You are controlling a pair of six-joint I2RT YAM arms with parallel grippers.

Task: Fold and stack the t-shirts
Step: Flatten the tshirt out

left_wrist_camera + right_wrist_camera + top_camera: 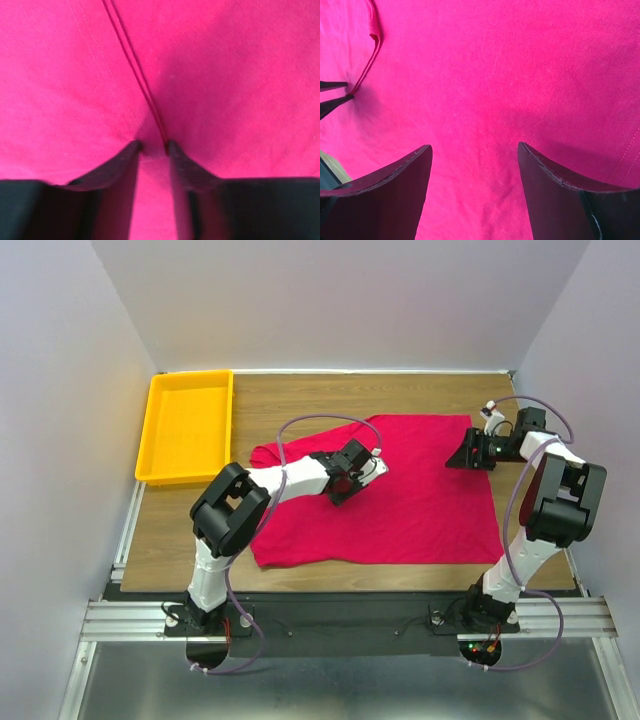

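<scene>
The crimson-red t-shirt (410, 500) lies spread mostly flat on the wooden table, with a bunched sleeve at its left. My left gripper (352, 478) is down on the shirt's upper left part. In the left wrist view its jaws (153, 145) are nearly together and are still closing around cloth along a stitched seam (135, 70). My right gripper (468, 454) is at the shirt's upper right edge. In the right wrist view it (475, 148) is wide open just above flat cloth (495, 75), holding nothing. The left gripper's fingertips (335, 102) show at that view's left edge.
A yellow plastic tray (150, 430) stands at the back left of the table, apart from the shirt. Bare wood (180, 540) lies left of the shirt and along the far edge. White walls close in the sides and back.
</scene>
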